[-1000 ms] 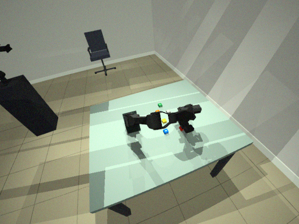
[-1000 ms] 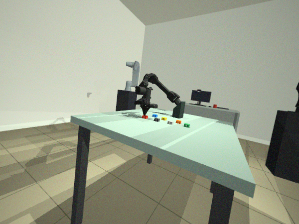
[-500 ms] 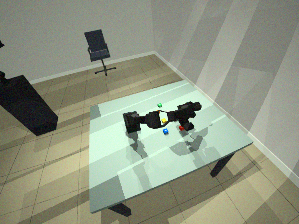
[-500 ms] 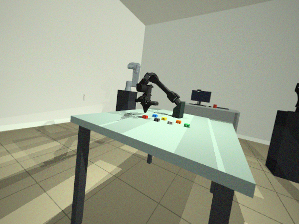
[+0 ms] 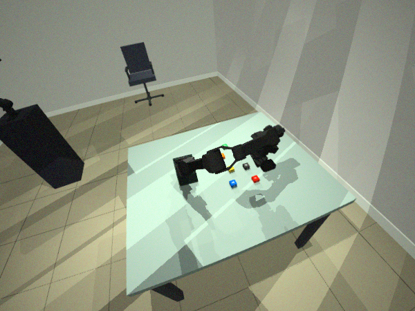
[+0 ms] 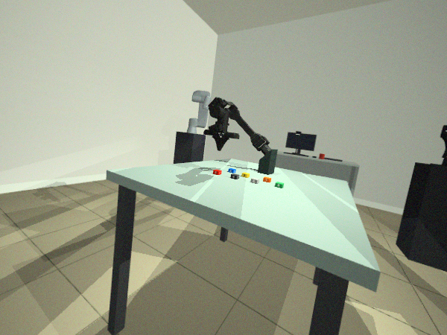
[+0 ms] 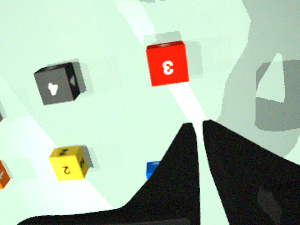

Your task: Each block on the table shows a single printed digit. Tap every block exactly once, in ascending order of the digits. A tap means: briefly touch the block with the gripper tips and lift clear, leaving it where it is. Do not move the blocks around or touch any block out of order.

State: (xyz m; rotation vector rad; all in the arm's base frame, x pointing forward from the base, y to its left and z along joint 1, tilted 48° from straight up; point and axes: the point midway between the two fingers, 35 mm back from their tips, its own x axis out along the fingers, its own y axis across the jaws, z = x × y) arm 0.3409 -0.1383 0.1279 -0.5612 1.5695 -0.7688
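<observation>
Fingers pressed together on nothing, hovering high above red block 3 [image 7: 168, 64]; can't tell how many taps are done.

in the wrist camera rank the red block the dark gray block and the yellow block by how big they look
1. red block, digit 3, largest.
2. dark gray block, digit 4, slightly smaller.
3. yellow block, digit 2, smallest.

Differences are modest; camera angle may account for them.

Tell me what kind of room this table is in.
Probably a robotics lab or office: a tiled room with an office chair, a desk with a monitor, and another arm on a pedestal.
</observation>
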